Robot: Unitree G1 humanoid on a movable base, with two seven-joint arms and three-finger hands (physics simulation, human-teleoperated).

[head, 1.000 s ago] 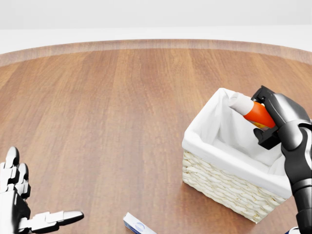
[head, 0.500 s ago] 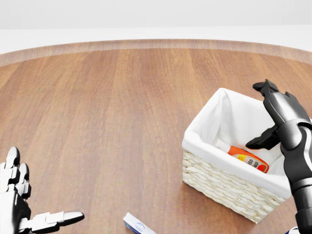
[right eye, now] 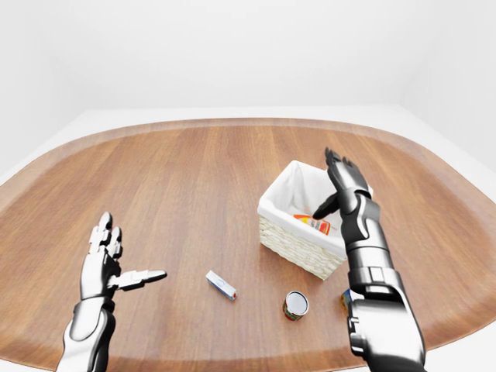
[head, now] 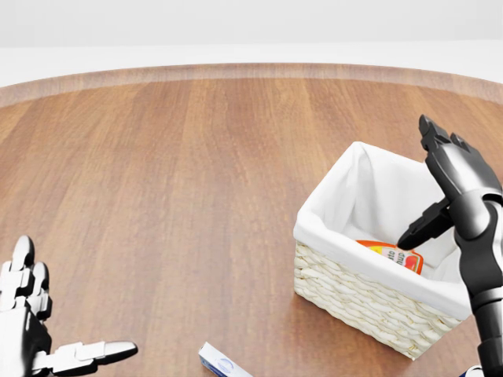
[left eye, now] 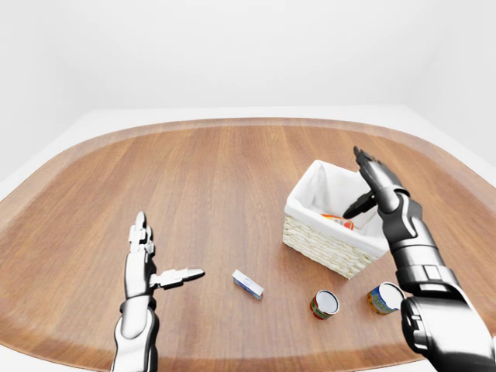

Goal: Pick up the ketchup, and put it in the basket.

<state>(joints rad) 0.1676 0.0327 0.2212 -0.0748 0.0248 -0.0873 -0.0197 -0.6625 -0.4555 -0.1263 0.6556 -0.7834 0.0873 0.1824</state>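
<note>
Nearest me, my left hand (left eye: 143,260) hung open over the table (left eye: 194,178), fingers up and thumb out to the right, grasping nothing; the head view cut it off at the bottom left corner. Just right of it lay a small white and blue box (left eye: 248,284), its print too small to read. Further right stood two cans (left eye: 325,304), the right one (left eye: 384,297) partly hidden behind my right forearm. Beyond them sat the basket (head: 369,302) with its white lining. The ketchup (head: 393,256) lay inside it on its side, only its orange body and label showing above the near rim. My right hand (head: 448,184) hovered open above the basket's right side, released, fingers spread and clear of the bottle.
</note>
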